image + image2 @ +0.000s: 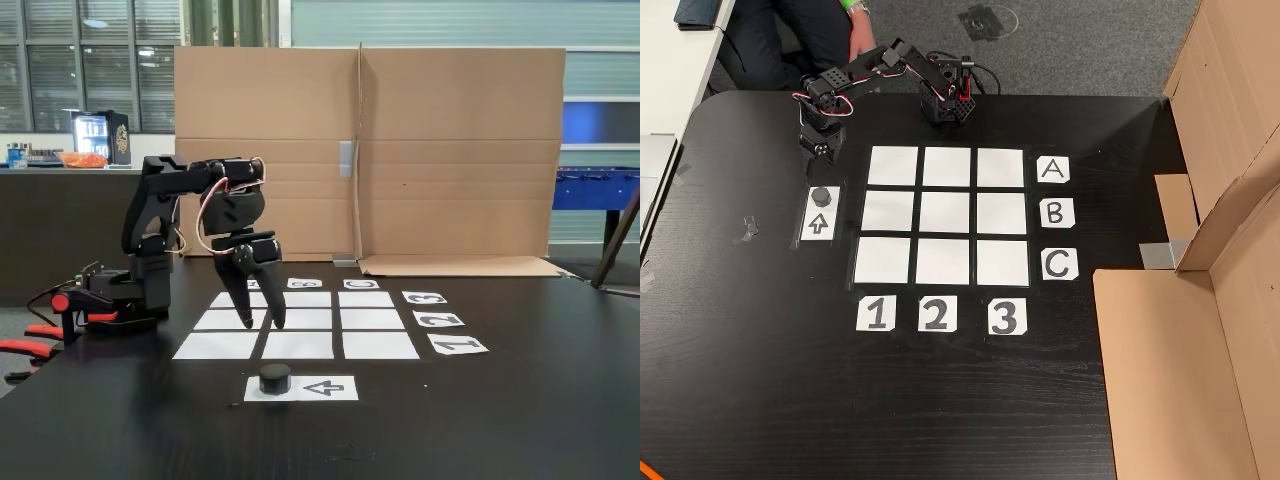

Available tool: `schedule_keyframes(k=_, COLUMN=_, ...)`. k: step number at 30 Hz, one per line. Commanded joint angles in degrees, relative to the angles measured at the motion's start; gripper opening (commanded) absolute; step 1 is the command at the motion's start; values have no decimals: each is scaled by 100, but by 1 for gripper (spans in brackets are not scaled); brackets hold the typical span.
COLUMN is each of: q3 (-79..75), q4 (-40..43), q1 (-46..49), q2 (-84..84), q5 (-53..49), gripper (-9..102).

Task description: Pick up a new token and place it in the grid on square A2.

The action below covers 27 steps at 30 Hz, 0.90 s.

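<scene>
Fixed view from table level: the black two-finger gripper (262, 324) hangs pointing down over the left side of the grid of nine white paper rectangles (300, 320), fingertips a little spread with a narrow gap between them and nothing in it. Whether the tips touch the paper, I can't tell from here. The small black round puck token (275, 377) sits in front of the grid on the left end of a single white sheet printed with an arrow (325, 387), arrow pointing at the puck. So the token is apart from the gripper, not picked up yet.

The other view looks down from above and is handier for the layout. The token (820, 195) sits at the top end of the arrow sheet (819, 222), left of the grid (945, 215). The gripper (821, 150) is just above the token in this picture, off the grid's top left corner, over the black tabletop (760, 380). Labels A, B, C run down the right side and 1, 2, 3 along the bottom, so square A2 (946, 167) is the top middle cell, plain white and bare.

Brown cardboard panels (370, 150) stand behind the grid, and the arm's base (945, 100) is at the table's far edge.
</scene>
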Motion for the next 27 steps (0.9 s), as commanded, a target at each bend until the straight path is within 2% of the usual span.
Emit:
schedule_keyframes(k=1, q3=-316, q4=26, q1=70, q2=-44, q5=-123, gripper=26)
schedule_keyframes(k=6, q3=-677, q4=132, q1=97, q2=-387, q5=-343, gripper=26)
schedule_keyframes(k=14, q3=-2487, q4=967, q1=79, q2=-1591, q5=-536, gripper=26)
schedule_keyframes(k=27, q3=-2698, q4=967, q1=53, q2=-1916, q5=-668, gripper=26)
